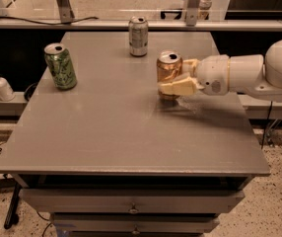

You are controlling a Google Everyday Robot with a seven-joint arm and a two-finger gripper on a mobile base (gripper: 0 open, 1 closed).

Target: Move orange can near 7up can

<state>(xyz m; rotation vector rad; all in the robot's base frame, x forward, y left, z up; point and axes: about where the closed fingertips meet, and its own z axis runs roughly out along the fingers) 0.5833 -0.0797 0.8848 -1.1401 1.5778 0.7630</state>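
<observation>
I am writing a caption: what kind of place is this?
Probably a robot lab: a grey table with drawers, loose cables, and the gripper gripping the orange can.

Green can (60, 66) stands on grey table (106, 132), left side; white bottle (1, 84) to its left.

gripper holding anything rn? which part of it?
The gripper, reaching in from the right, is shut on the orange can, fingers clamping its side wall, mid to lower body.
</observation>
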